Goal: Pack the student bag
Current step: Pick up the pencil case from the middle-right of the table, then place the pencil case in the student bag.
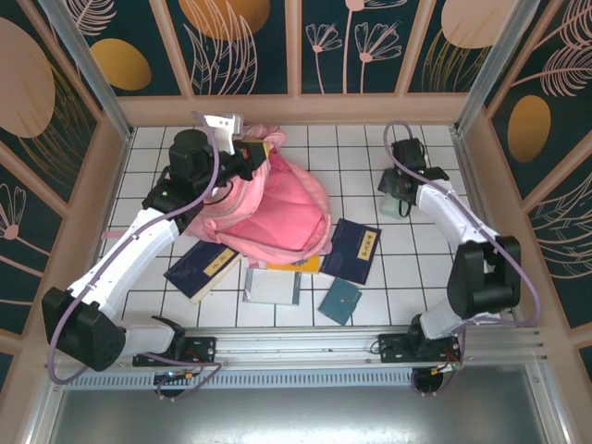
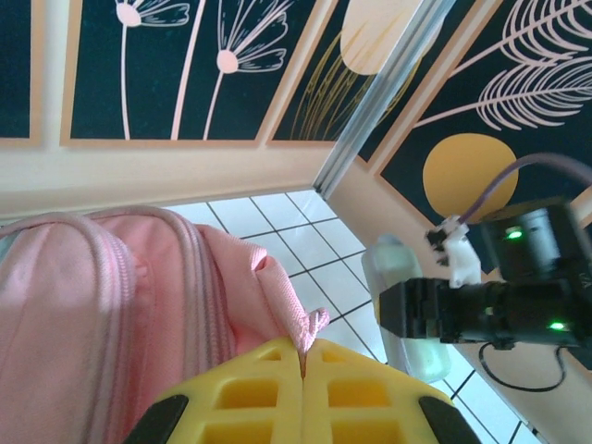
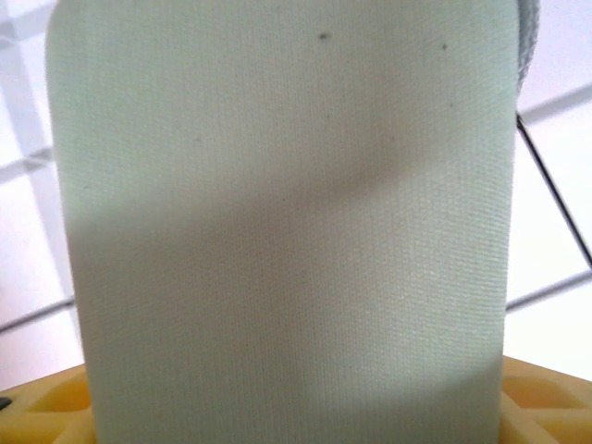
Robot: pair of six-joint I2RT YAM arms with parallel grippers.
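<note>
Tiled table point(image 1: 407, 268): left end effector point(image 2: 302, 361) pinching student bag point(image 1: 282, 208).

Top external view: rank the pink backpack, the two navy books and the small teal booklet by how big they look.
Largest: student bag.
Next: left navy book and right navy book, too alike to separate.
Smallest: teal booklet.

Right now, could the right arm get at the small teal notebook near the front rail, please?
Probably yes: the teal notebook lies uncovered on the tiles, close to that arm's base. But the right hand is around a pale green pouch, which it would have to leave first.
</note>
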